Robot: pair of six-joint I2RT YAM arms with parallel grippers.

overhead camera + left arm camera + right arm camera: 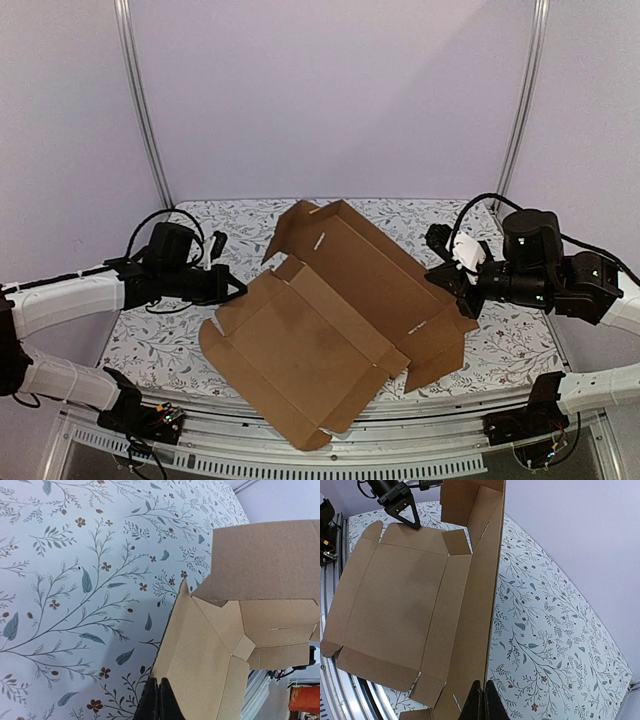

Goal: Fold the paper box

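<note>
- One paper box (320, 330) lies between my two grippers.
- My left gripper (240, 289) is closed, pinching the box's left edge.
- My right gripper (438, 276) is closed, pinching its raised right wall.

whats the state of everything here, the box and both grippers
paper box, partly folded: near panel held up at a tilt, far long panel raised
left gripper, shut, apparently pinching the paper box at its left edge
right gripper, shut on the edge of the raised panel
</note>
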